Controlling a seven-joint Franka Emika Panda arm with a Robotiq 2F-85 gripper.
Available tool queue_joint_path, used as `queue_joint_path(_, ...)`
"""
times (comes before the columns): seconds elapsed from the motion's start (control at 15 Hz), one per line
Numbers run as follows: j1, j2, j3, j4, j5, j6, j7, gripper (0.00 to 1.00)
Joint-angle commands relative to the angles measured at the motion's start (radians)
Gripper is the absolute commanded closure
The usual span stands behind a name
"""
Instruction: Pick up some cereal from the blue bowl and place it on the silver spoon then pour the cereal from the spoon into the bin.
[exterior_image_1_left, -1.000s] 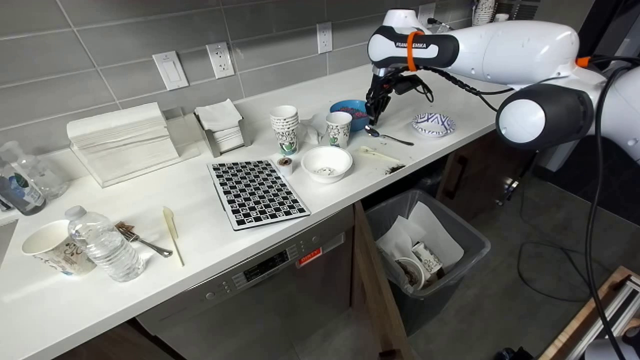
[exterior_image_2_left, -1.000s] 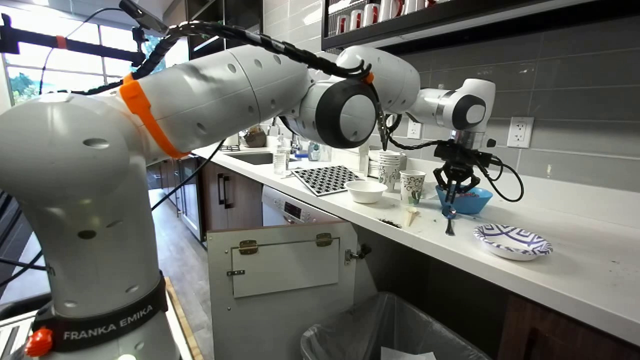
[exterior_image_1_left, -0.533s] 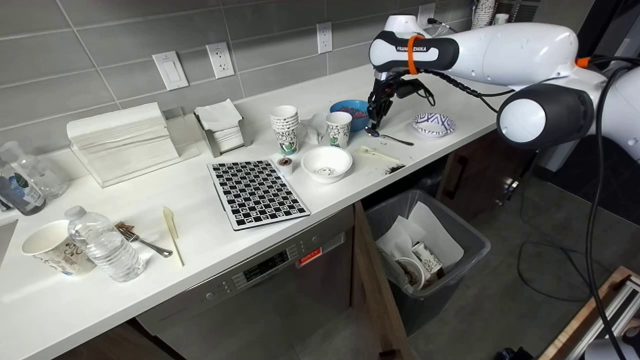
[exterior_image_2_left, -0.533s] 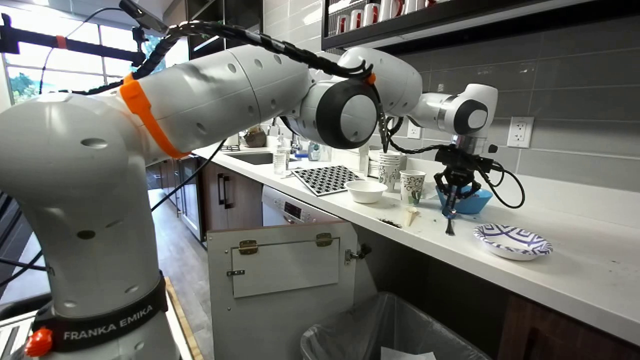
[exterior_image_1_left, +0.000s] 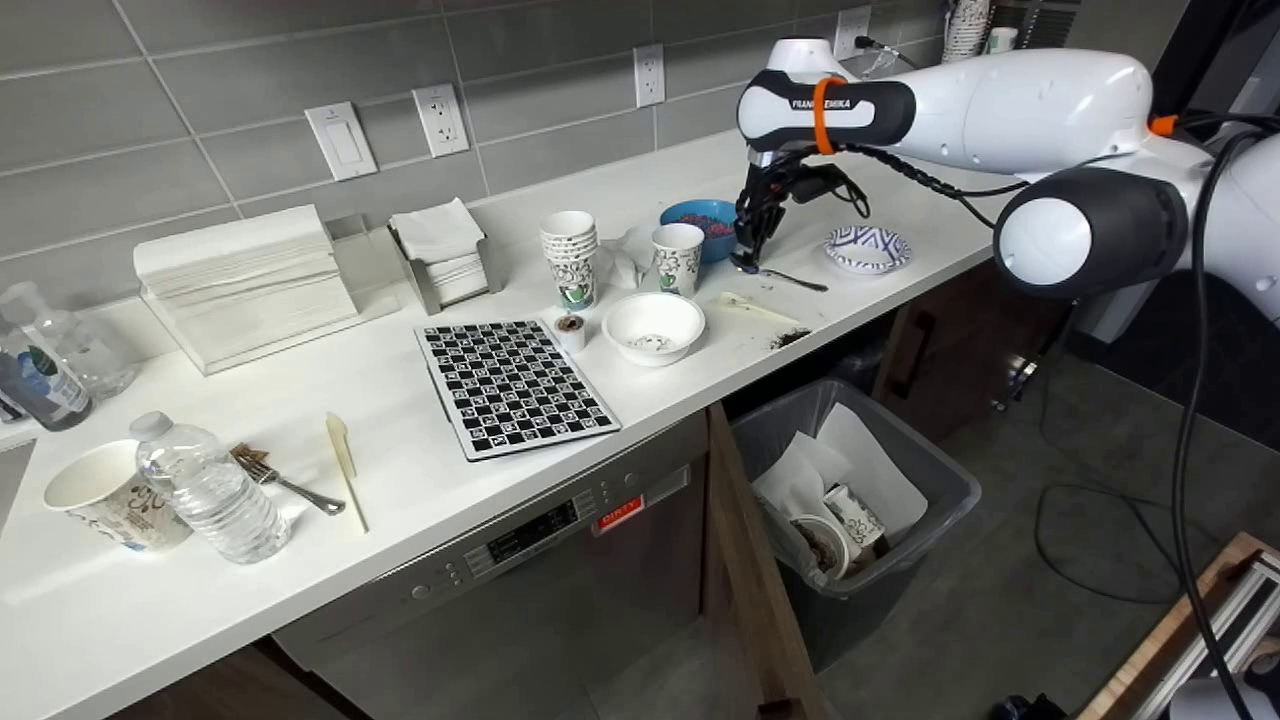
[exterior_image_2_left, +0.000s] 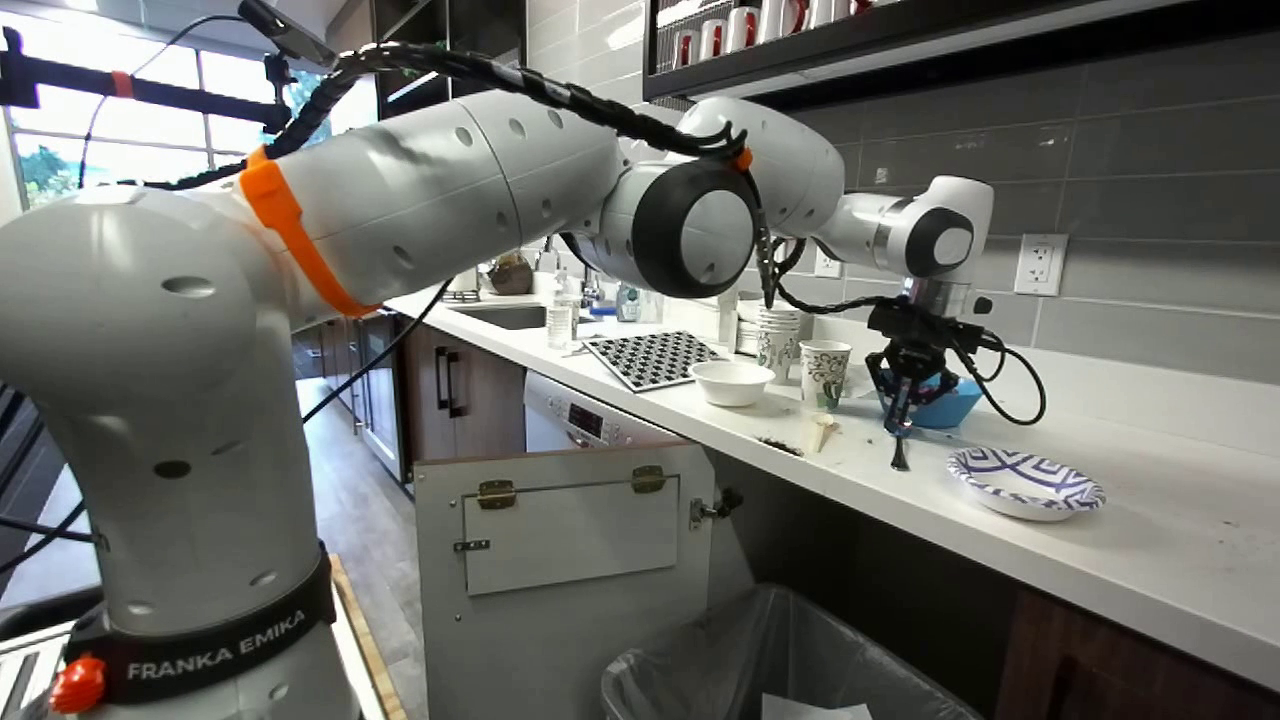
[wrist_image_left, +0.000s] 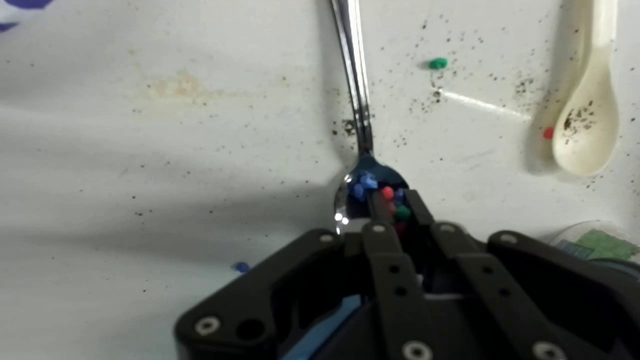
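Bin (exterior_image_1_left: 865, 605): sq., dk. grey, lined, paper (exterior_image_1_left: 870, 465) inside; below counter (exterior_image_1_left: 395, 430) edge. White bowl (exterior_image_1_left: 650, 312): on counter, nr. edge. Silver spoon (wrist_image_left: 360, 107): on counter; blue cereal pcs. (wrist_image_left: 368, 180) in scoop. Gripper (wrist_image_left: 398, 202): tips at scoop, fingers clamped on red & grn. cereal bits (wrist_image_left: 402, 213); contact w/ spoon unclear. Blue bowl (exterior_image_2_left: 955, 405): w/ more cereal (exterior_image_1_left: 706, 226), just behind gripper in both ext. views.
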Motion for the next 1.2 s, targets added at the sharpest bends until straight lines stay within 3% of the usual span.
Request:
queue_joint_path(0.0, -0.003, -0.007, 0.004, -0.030, 0.008, 0.042, 0.004, 0.97)
queue_joint_path(1.13, -0.006, -0.016, 0.005, -0.071, 0.008, 0.099, -0.001, 0.97)
